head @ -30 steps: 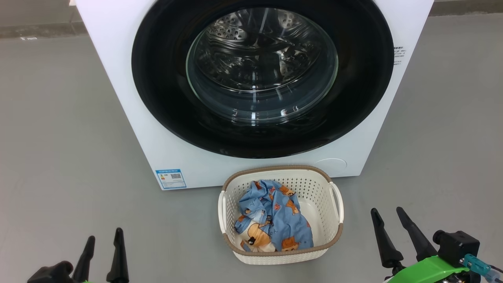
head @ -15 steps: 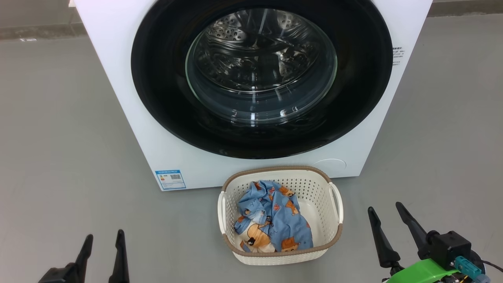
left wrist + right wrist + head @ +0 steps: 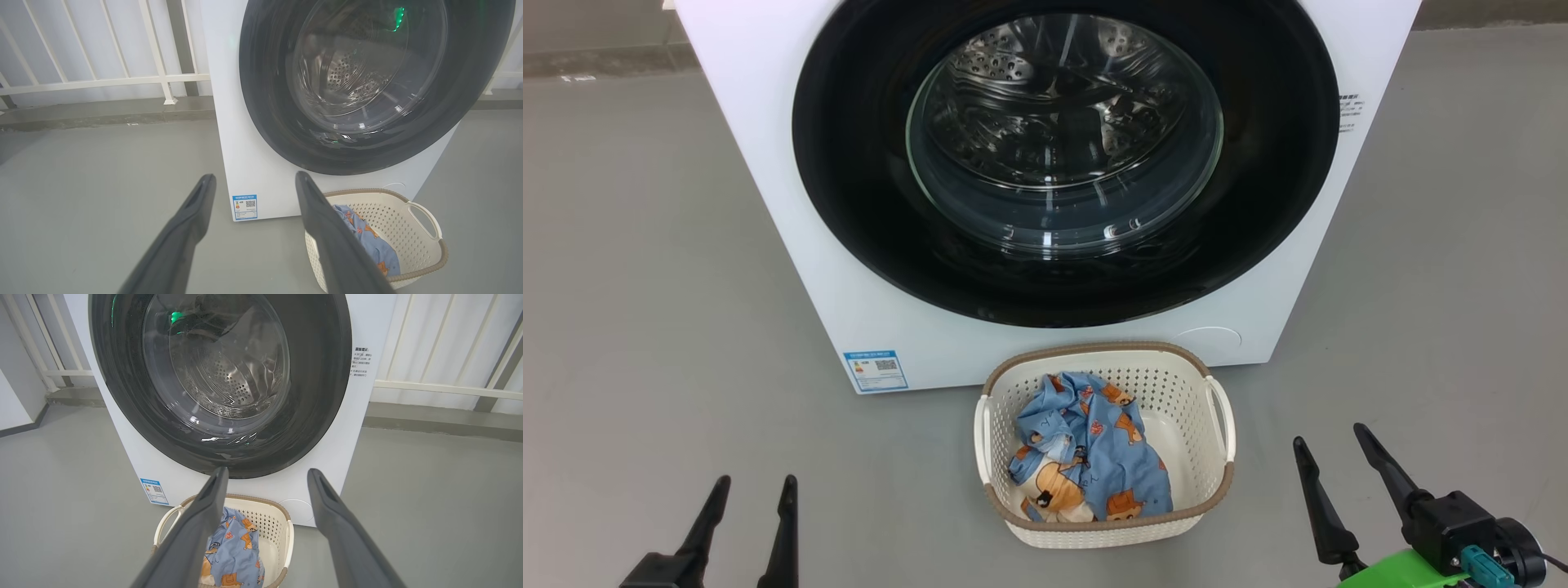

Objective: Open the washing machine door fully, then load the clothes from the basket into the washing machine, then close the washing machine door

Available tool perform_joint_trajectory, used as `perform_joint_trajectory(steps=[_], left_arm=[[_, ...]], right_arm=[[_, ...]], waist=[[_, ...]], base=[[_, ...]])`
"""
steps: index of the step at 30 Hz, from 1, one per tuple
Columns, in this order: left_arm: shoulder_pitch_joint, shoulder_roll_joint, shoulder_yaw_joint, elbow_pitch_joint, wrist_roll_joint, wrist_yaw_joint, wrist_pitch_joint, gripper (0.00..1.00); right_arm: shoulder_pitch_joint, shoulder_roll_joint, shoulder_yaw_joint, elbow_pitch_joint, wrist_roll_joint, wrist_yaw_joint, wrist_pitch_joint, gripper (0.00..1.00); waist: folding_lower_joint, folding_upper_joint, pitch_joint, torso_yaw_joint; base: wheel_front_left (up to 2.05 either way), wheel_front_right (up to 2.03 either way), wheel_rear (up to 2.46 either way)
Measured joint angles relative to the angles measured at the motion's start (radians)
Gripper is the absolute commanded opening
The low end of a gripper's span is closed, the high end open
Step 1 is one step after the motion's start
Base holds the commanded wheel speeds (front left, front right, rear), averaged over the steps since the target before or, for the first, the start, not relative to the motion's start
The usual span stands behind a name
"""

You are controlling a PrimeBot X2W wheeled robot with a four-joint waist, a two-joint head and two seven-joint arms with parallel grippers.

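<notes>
The white washing machine [image 3: 768, 163] [image 3: 229, 122] [image 3: 359, 416] stands before me, its round black door [image 3: 849, 204] [image 3: 265, 102] [image 3: 322, 375] shut flat against the front. On the floor just in front sits the cream basket [image 3: 1217, 457] [image 3: 425, 245] [image 3: 282, 539], with the blue bear-print clothes [image 3: 1094, 457] [image 3: 367, 241] [image 3: 237, 547] bundled in its left half. My left gripper [image 3: 755, 486] [image 3: 255, 179] hangs open low at the left, well clear of the basket. My right gripper [image 3: 1328, 437] [image 3: 267, 473] is open at the lower right, just right of the basket, empty.
Grey floor [image 3: 645, 286] lies free on both sides of the machine. A white railing [image 3: 102, 77] [image 3: 441, 388] runs behind the machine. A blue label sticker [image 3: 876, 370] marks the machine's lower left corner.
The left gripper has edged to the right and slightly up in the head view. The right gripper has turned a little. Door, basket and clothes stay put.
</notes>
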Motion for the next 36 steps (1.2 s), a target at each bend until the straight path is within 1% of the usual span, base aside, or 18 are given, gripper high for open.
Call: perform_joint_trajectory(steps=[13,19,26,36], left_arm=[[0.000,0.000,0.003,0.002,0.000,0.000,0.000,1.00],[0.000,0.001,0.005,0.009,0.008,0.000,0.000,1.00],[0.000,0.002,0.007,0.008,0.008,0.000,0.000,1.00],[0.000,0.008,0.005,0.003,0.008,0.000,0.000,1.00]], right_arm=[[0.000,0.005,-0.010,0.000,-0.001,0.000,0.000,1.00],[0.000,0.008,-0.011,0.001,-0.001,0.000,0.000,1.00],[0.000,0.012,-0.009,0.002,-0.001,0.000,0.000,1.00],[0.000,0.012,-0.007,0.002,0.000,0.000,0.000,1.00]], waist=[[0.0000,0.0000,0.003,-0.002],[0.0000,0.0000,0.000,-0.005],[0.0000,0.0000,-0.004,-0.013],[0.0000,0.0000,0.002,-0.015]], base=[[0.00,0.00,0.00],[0.27,0.32,-0.59],[0.78,0.83,-1.61],[1.20,1.23,-2.43]])
